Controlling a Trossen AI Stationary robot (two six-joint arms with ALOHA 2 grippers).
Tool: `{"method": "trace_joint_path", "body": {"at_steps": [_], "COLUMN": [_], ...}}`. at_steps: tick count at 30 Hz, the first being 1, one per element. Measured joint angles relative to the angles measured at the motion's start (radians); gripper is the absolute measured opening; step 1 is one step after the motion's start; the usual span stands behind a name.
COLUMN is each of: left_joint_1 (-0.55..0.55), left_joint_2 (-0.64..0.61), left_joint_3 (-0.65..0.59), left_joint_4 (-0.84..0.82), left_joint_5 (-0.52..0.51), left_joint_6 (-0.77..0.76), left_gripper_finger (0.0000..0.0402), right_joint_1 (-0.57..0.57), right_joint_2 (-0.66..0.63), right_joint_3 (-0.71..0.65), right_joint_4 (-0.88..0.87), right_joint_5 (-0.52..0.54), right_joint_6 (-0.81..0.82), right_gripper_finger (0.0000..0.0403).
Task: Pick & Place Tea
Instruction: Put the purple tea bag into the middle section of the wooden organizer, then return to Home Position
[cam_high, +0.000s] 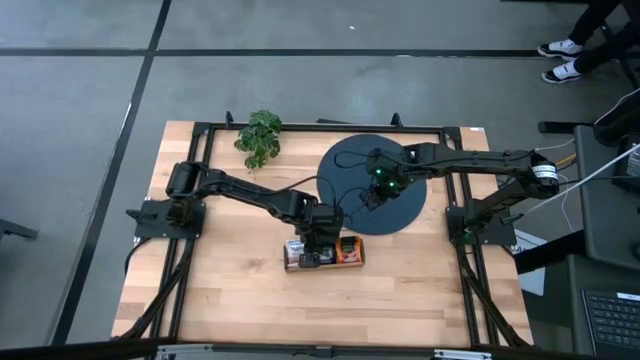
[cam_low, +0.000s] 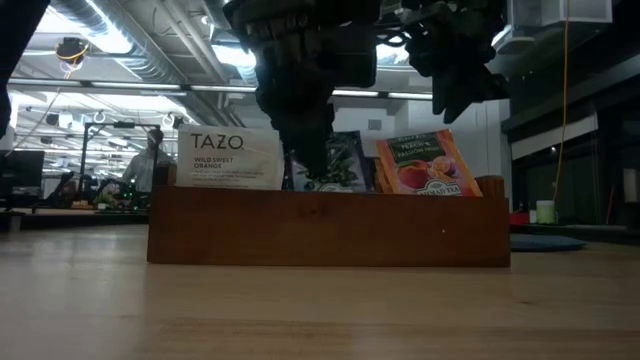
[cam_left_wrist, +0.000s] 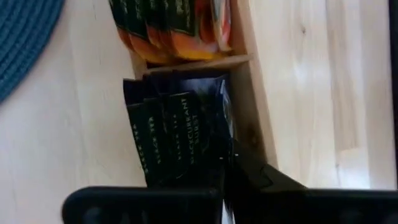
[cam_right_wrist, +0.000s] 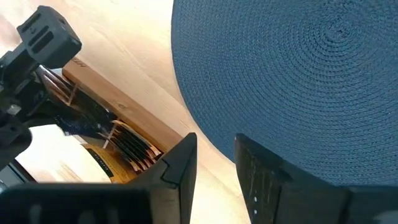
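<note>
A wooden box (cam_high: 325, 254) on the table holds the tea in three compartments: white packets (cam_low: 230, 157), dark packets (cam_low: 350, 158) and orange packets (cam_low: 430, 166), all standing upright. My left gripper (cam_low: 318, 165) reaches down into the middle compartment among the dark packets (cam_left_wrist: 180, 134). It is shut on one of them. My right gripper (cam_high: 375, 192) hangs open above the black disc (cam_high: 352, 165), beyond the box, and touches nothing. In its wrist view the right gripper (cam_right_wrist: 216, 171) shows the disc (cam_right_wrist: 298, 68) below it. My left gripper pinches one dark tea packet by its upper edge (cam_left_wrist: 227, 140), on the side next to the box's long wall. The fingers come from above, pointing down. The packet stands in the middle compartment among the other dark packets, not lifted out.
A small green plant (cam_high: 260, 137) sits near the table's far edge, left of the disc. Bare wood lies in front of the box toward the near edge. A person (cam_low: 150, 160) stands far off in the room behind.
</note>
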Motion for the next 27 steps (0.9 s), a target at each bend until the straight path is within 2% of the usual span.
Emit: {"method": "trace_joint_path", "body": {"at_steps": [8,16,19,22,27], "left_joint_1": [0.000,0.001,0.001,0.001,0.001], "left_joint_2": [0.009,0.009,0.002,-0.016,-0.068], "left_joint_3": [-0.001,0.001,0.018,0.046,0.092], "left_joint_4": [0.018,0.015,0.000,-0.012,-0.020], "left_joint_5": [0.012,0.061,0.050,-0.002,-0.060], "left_joint_6": [0.012,0.010,-0.011,-0.028,-0.056], "left_gripper_finger": [0.0012,0.0084,0.0105,0.0114,0.0118], "right_joint_1": [0.000,0.000,0.000,0.001,0.039], "right_joint_2": [0.000,0.000,0.000,0.000,-0.005], "right_joint_3": [0.000,0.000,0.000,0.000,0.000], "right_joint_4": [0.002,0.001,0.002,0.004,0.026], "right_joint_5": [0.000,0.000,-0.001,-0.003,-0.003], "right_joint_6": [0.005,0.006,0.004,-0.012,-0.182], "right_gripper_finger": [0.0110,0.0110,0.0110,0.0110,0.0110]}}
